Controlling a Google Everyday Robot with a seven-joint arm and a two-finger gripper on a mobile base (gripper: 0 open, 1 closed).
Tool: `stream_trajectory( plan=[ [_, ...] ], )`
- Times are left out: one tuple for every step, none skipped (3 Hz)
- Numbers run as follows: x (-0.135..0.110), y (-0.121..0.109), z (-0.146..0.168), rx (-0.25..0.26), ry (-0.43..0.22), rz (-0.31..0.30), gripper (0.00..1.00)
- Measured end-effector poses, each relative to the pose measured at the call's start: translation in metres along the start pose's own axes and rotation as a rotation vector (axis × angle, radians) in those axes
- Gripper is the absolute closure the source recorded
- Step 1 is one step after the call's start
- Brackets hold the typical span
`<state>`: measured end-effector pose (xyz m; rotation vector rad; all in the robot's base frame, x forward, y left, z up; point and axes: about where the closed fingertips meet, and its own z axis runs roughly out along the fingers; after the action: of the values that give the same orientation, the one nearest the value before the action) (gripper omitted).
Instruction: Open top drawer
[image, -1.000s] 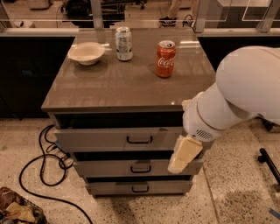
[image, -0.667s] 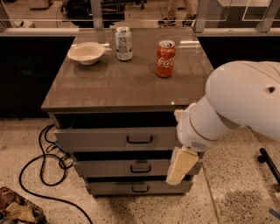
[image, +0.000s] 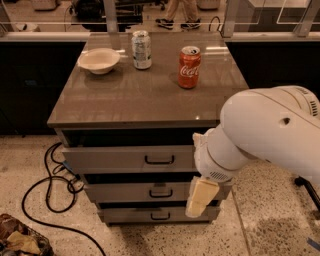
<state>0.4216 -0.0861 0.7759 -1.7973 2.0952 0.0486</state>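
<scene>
Since a second ago the bulky white robot arm (image: 270, 130) has swung leftward across the cabinet's right side, and its gripper (image: 199, 199) has sunk lower. The cans, the bowl and the three drawer fronts lie as they did.

The gripper, a cream-coloured piece hanging from the rounded white wrist, is now in front of the right end of the middle grey drawer front (image: 145, 192), and its tip reaches down to the bottom grey drawer front (image: 135, 215). Whether it is parted or closed I cannot tell.

The top drawer (image: 115, 159), a wide flat grey front that looks the largest of the three, sits directly under the edge of the glossy grey-brown cabinet top (image: 135, 100), with a dark gap between them. Whether it is drawn out at all I cannot tell. Its small black loop handle (image: 160, 160) is at its centre, above and to the left of the gripper and apart from it. The wrist covers the drawer's right end.

On the cabinet top a shallow white bowl (image: 99, 60) stands at the far left. A silver drink can (image: 141, 49) stands just to its right. A red cola can (image: 189, 66) stands further right and nearer the front. All three are apart from one another. A black cable (image: 47, 192) loops over the speckled floor to the left of the cabinet.
</scene>
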Motion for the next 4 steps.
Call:
stream_trajectory(
  plan=[
    [-0.001, -0.004, 0.006, 0.012, 0.028, -0.008, 0.0],
    [0.002, -0.003, 0.032, -0.019, 0.091, -0.032, 0.0],
    [0.011, 0.004, 0.055, -0.064, 0.15, -0.046, 0.0],
    [0.018, -0.001, 0.07, -0.037, 0.214, -0.04, 0.0]
  ],
)
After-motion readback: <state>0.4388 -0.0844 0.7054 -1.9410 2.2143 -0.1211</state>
